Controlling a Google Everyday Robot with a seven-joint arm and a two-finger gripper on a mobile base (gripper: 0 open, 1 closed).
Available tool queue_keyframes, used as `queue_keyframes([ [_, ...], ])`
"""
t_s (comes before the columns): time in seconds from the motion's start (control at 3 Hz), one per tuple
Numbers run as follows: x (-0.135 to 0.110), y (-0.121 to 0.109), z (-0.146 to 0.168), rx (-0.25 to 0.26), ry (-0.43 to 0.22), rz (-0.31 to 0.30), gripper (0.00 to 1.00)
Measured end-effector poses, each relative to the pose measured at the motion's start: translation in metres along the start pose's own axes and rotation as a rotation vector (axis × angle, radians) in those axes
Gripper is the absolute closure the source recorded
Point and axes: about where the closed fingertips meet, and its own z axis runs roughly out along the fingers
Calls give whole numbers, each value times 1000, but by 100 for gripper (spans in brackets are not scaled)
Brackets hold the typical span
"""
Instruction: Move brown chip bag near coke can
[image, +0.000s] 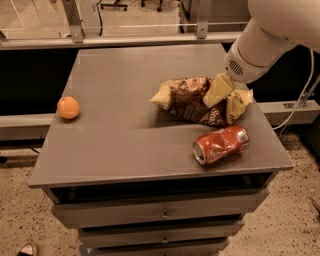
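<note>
The brown chip bag (187, 98) is crinkled dark brown with pale ends and lies across the right part of the grey cabinet top (125, 135). My gripper (227, 99) comes down from the white arm (255, 47) at the upper right and is open at the bag's right end. The bag's left end tilts toward the table with a shadow under it. The coke can (221, 144), red and dented, lies on its side near the front right edge, a short way in front of the bag and apart from it.
A round orange fruit (68, 107) sits near the left edge of the cabinet top. Drawers (162, 214) run below the front edge. A black bench and a metal rail stand behind the cabinet. A white cable (302, 100) hangs at the right.
</note>
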Motion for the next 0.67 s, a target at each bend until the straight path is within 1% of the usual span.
queue_keyframes([
  [0.33,1,1,-3,0,-2,1,0],
  [0.67,2,-3,-4,-20,-51,-11,0],
])
